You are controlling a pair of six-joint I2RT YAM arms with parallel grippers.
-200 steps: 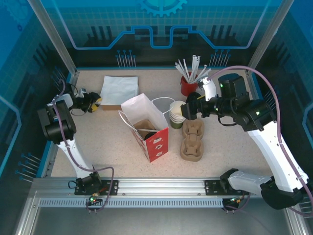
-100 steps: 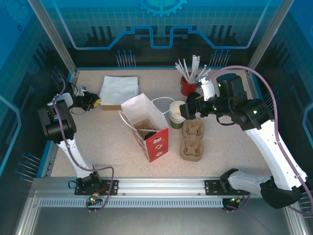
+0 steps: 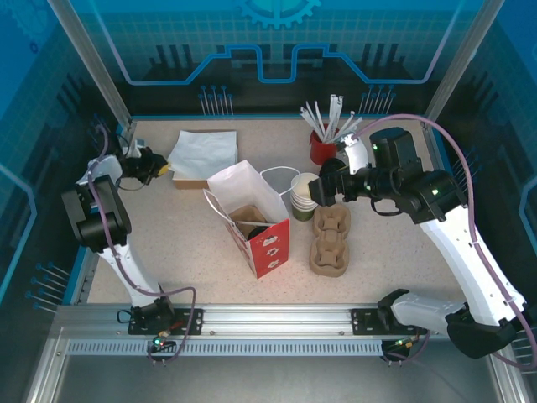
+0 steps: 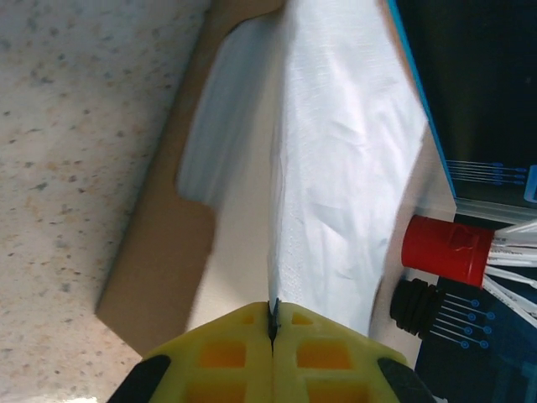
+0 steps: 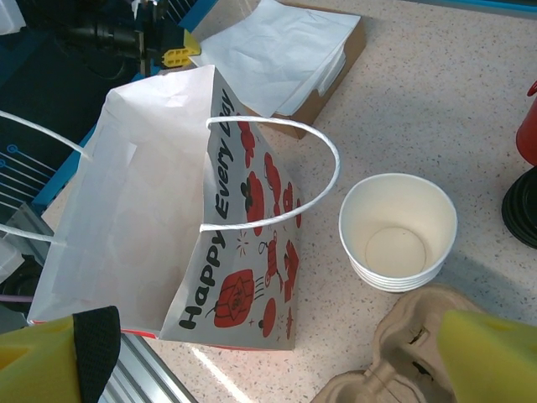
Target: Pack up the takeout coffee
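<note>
The left pincer (image 4: 273, 326) is pressed together, pinching the edge of the top white napkin (image 4: 336, 168) in its cardboard tray (image 4: 159, 269). The right pincer (image 3: 322, 191) is spread wide and holds nothing. It hangs over the nested cup stack (image 5: 398, 231), just beside the red paper bag (image 5: 243, 277) on the worktop (image 5: 436, 101). Which is the 1 takeout coffee cup, I cannot tell.

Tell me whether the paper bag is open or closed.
Open. The paper bag stands upright with its mouth spread wide; the top view looks down past the rim to a brown item inside.
</note>
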